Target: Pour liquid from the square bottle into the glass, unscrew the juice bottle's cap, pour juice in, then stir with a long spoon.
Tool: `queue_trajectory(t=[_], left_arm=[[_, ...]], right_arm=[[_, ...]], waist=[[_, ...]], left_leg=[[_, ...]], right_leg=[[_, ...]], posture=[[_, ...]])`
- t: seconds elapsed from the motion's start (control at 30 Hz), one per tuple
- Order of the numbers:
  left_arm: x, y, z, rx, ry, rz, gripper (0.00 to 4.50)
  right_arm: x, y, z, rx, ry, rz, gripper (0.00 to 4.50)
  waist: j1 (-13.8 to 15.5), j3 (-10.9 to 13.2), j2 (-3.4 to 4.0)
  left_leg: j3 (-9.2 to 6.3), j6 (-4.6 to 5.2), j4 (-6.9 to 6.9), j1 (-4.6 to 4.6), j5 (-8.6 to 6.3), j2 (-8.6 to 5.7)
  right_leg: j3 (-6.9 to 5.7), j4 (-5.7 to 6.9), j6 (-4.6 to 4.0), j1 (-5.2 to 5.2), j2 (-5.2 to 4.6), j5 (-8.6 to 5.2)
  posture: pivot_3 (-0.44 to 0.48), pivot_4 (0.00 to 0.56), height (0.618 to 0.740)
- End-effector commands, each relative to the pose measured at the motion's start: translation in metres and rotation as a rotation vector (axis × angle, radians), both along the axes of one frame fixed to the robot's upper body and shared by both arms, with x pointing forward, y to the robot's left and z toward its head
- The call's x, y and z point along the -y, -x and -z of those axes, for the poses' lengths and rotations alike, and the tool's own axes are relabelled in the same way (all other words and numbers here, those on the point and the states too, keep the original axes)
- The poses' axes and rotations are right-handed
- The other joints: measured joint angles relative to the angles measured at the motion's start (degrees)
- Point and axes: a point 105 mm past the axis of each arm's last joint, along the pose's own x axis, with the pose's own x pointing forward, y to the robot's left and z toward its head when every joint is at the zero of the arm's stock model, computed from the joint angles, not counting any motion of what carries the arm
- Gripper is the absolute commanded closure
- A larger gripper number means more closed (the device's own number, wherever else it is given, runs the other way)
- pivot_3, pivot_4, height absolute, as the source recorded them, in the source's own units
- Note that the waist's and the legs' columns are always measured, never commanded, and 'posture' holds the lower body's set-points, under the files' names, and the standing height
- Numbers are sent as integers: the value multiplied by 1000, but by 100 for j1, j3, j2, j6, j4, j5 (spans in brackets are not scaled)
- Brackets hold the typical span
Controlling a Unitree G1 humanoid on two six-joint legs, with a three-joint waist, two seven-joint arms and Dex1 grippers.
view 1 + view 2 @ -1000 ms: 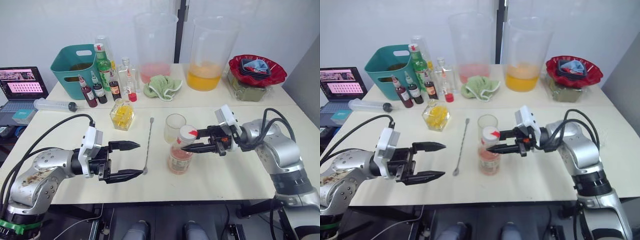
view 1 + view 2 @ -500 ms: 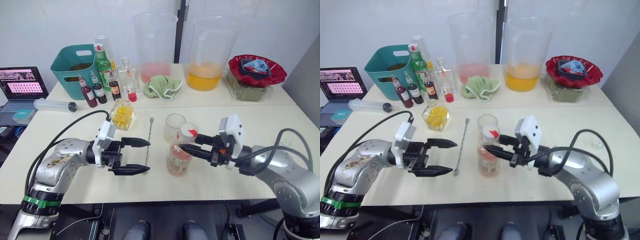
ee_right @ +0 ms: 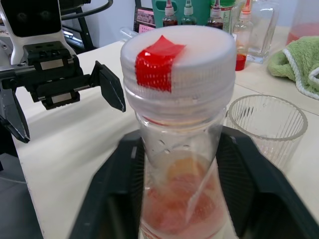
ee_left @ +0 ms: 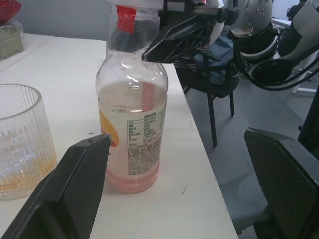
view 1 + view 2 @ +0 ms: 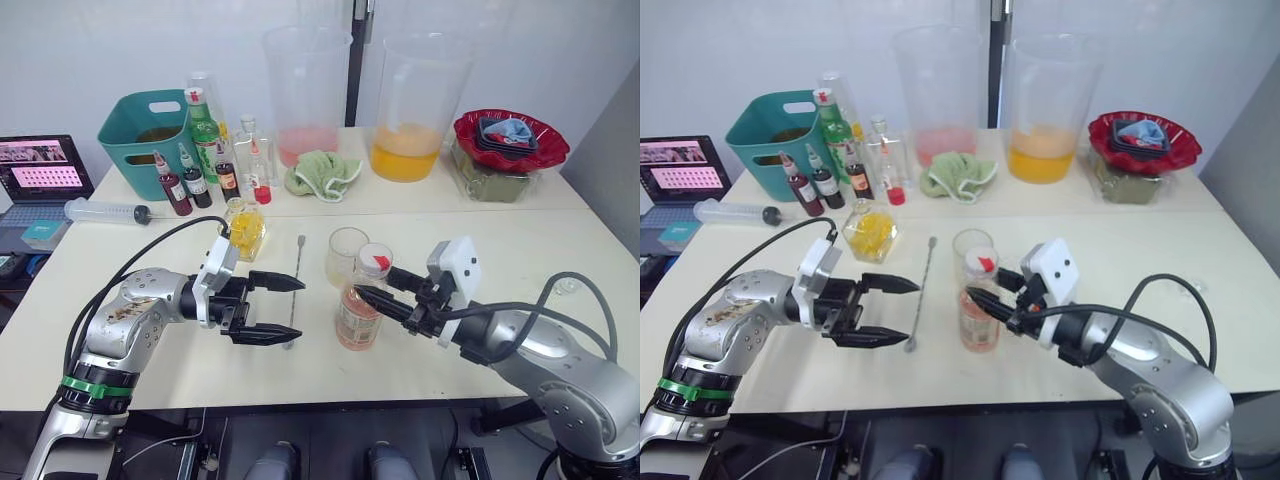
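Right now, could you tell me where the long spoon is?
The long spoon lies on the table between the square bottle and the glass, beside the left gripper.

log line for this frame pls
left claw open, facing juice bottle | right claw open around neck | cap on | glass behind

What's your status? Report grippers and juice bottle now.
Left gripper open, short of the juice bottle. Right gripper open, fingers straddling its neck under the cap. Cap on. Long spoon flat beneath the left gripper.
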Motion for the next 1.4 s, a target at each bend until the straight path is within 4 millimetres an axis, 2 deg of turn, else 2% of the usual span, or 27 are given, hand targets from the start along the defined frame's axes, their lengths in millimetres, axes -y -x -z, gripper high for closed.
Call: queue_trajectory(t=[0.03, 0.13, 0.4, 0.5, 0.63, 0.7, 0.83, 1.03, 1.4], left_arm=[[-1, 0, -9, 62, 14, -17, 0], [-2, 1, -11, 75, 21, -31, 0], [7, 5, -17, 98, 34, -19, 0], [15, -3, -18, 104, 22, -39, 0], [26, -12, -26, 114, 44, -60, 0], [31, -16, -30, 133, 57, -65, 0], [47, -22, -22, 104, 10, -41, 0], [73, -27, -25, 110, 51, -40, 0], [110, -23, -28, 91, 81, -17, 0]], right_arm=[[1, 5, -10, 10, 2, -73, 1092], [9, 6, -14, -16, 7, -115, 26], [47, 16, -17, -12, 101, -124, 26], [62, 23, -23, -11, 85, -121, 26], [71, 30, -30, -7, 74, -110, 26], [73, 35, -32, -17, 70, -111, 26], [74, 43, -25, -53, 87, -102, 26], [77, 44, -24, -43, 84, -61, 26], [76, 47, -12, -60, 75, -16, 26]], waist=[[0, 0, 0], [1, 0, 0], [37, 0, -2], [41, 0, -3], [38, 0, -5], [48, 0, -5], [64, -1, -7], [88, 0, -9], [150, 1, -10]], left_leg=[[0, 0, 0, 0, 0, 0], [1, 0, 0, 0, 0, 0], [0, 2, 3, -1, -1, 0], [4, 3, 5, 0, -1, 1], [7, 3, 11, 2, -1, 2], [7, 3, 11, 2, -1, 1], [8, 5, 12, 2, -2, 1], [18, 6, 23, 3, -3, 1], [24, 12, 36, 4, -6, 0]], right_leg=[[0, 0, 0, -1, 0, 0], [0, -1, 0, 1, 0, 0], [-3, -7, 1, 8, 0, 0], [-2, -9, 1, 11, 0, 0], [-3, -9, 2, 18, 0, 0], [-3, -8, 2, 18, 0, 0], [-3, -8, 2, 19, 0, 0], [-2, -10, 5, 27, 0, 1], [-2, -12, 8, 36, 0, 2]], posture=[[0, 150, 740], [0, 150, 740], [0, 150, 740], [0, 150, 740], [0, 150, 740], [0, 150, 740], [0, 150, 740], [0, 150, 740], [0, 150, 740]])
